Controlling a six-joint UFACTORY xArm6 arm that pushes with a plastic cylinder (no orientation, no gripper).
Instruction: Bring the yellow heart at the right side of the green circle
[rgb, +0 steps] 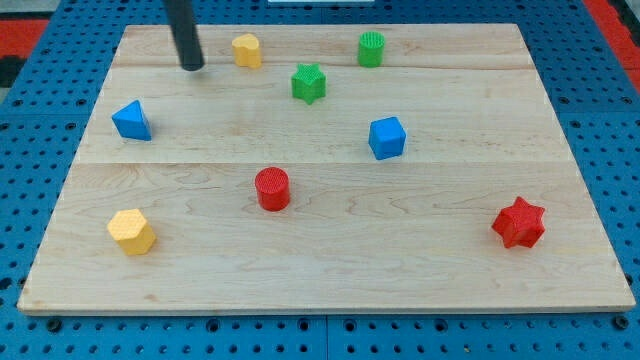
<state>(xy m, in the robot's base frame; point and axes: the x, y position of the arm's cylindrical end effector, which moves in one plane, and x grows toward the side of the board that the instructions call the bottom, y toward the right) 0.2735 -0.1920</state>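
Note:
The yellow heart (247, 50) lies near the view's top, left of centre. The green circle (371, 48) stands to its right near the top edge, a wide gap between them. My tip (192, 66) rests on the board to the left of the yellow heart and slightly lower, apart from it. The green star (309, 82) sits between heart and circle, a little lower.
A blue triangle (131, 120) lies at the left, a blue cube (387, 137) right of centre, a red cylinder (272, 188) in the middle, a yellow hexagon (131, 231) at the bottom left, a red star (518, 223) at the bottom right. The wooden board (560, 280) lies on blue pegboard.

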